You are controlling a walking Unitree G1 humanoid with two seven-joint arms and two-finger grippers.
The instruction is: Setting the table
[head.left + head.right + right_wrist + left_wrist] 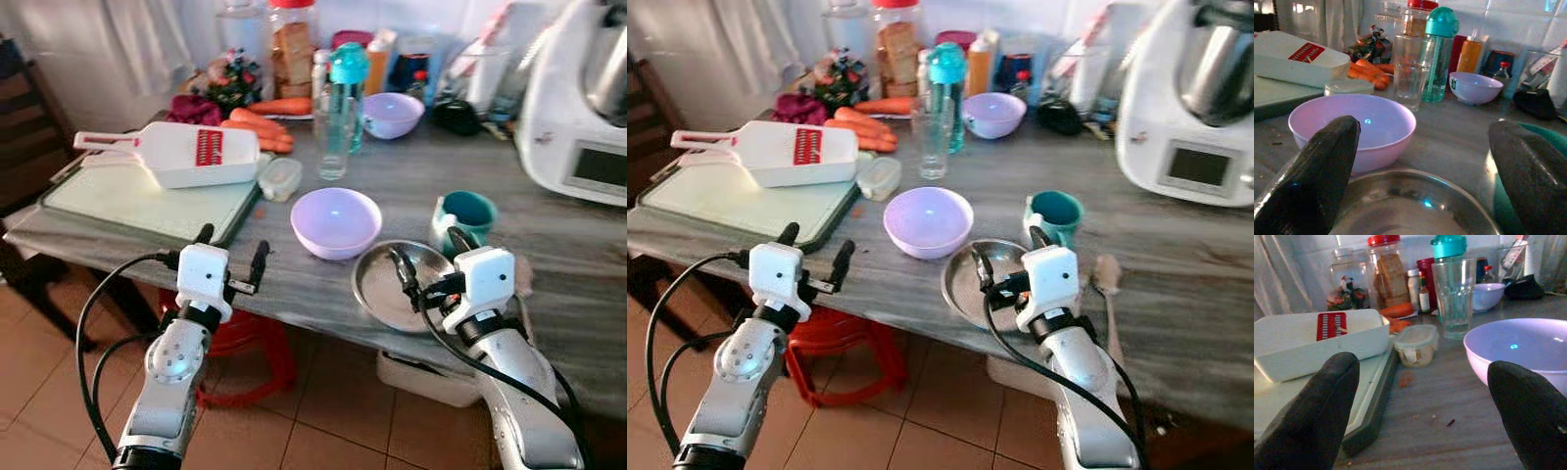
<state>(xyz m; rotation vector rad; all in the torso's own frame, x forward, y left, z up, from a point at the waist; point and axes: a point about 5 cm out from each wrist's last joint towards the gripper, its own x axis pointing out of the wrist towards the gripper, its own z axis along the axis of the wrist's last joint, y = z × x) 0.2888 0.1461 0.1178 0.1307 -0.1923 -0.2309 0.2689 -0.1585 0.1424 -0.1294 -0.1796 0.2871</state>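
Observation:
A lilac bowl [335,220] stands near the table's front edge, with a round steel plate [387,289] to its right. Behind the plate is a teal mug [470,215]. A clear glass [333,132] stands further back, and a second lilac bowl [392,115] beyond it. A spoon [1107,279] lies right of the plate. My left gripper [232,250] is open at the table edge, left of the near bowl, by the cutting board's corner. My right gripper [431,257] is open low over the steel plate [1415,205], the near bowl [1352,125] just ahead of it.
A green cutting board [147,201] carries a white slicer [186,152]; a small lidded container [281,178] sits beside it. Carrots [260,122], jars and a teal bottle [348,93] crowd the back. A white kitchen appliance [578,108] stands at the right. A red stool [245,343] is under the table.

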